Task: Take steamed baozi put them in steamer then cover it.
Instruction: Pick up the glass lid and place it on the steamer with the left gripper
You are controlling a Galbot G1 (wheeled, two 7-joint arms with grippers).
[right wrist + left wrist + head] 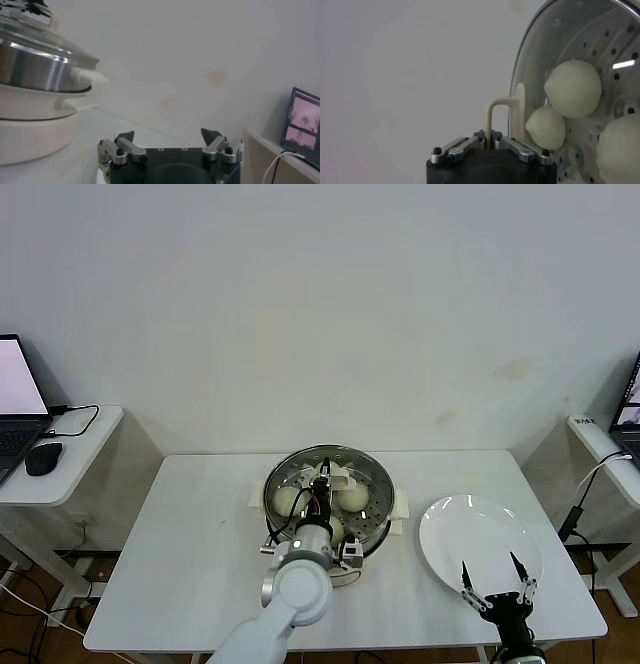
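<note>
Head view: left pincer (326, 475) clamps cover (345, 474) over steamer (375, 524).

lab office, laptops (18, 399), side desks (60, 454)

Plain white wall (330, 304), faintly stained toward the right. White table (190, 554) set against it. Small side desk (60, 454) at left, laptop (18, 399) and mouse (43, 457) placed on top. Another desk (600, 439) is seen at right.
</note>
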